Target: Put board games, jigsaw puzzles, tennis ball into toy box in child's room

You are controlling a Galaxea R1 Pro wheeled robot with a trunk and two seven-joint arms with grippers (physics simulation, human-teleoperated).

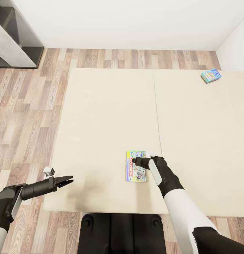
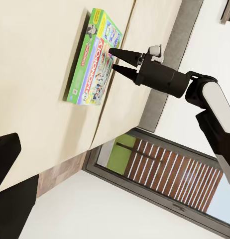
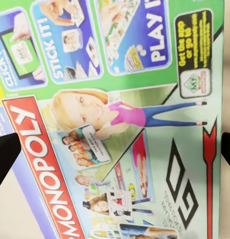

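Note:
On the cream bed (image 1: pixel 107 116) lies a green Monopoly board game (image 1: pixel 134 172), flat near the front edge. My right gripper (image 1: pixel 135 161) hangs just above the box's far half, open. In the right wrist view the box lid (image 3: pixel 120 124) is very close, with a dark fingertip (image 3: pixel 5 154) at each side of the picture. The left wrist view has the same box (image 2: pixel 92 57) and the right gripper (image 2: pixel 113 59), its fingers apart over the box's edge. A second board game (image 1: pixel 210 75), blue, lies at the bed's far right. My left gripper (image 1: pixel 67 181) is open over the bed's front left corner.
Wood-plank floor (image 1: pixel 26 116) runs along the bed's left and far sides. A grey cabinet (image 1: pixel 12 38) stands at the far left against the white wall. My base (image 1: pixel 122 233) is against the bed's front edge. The left wrist view also takes in a window (image 2: pixel 165 174).

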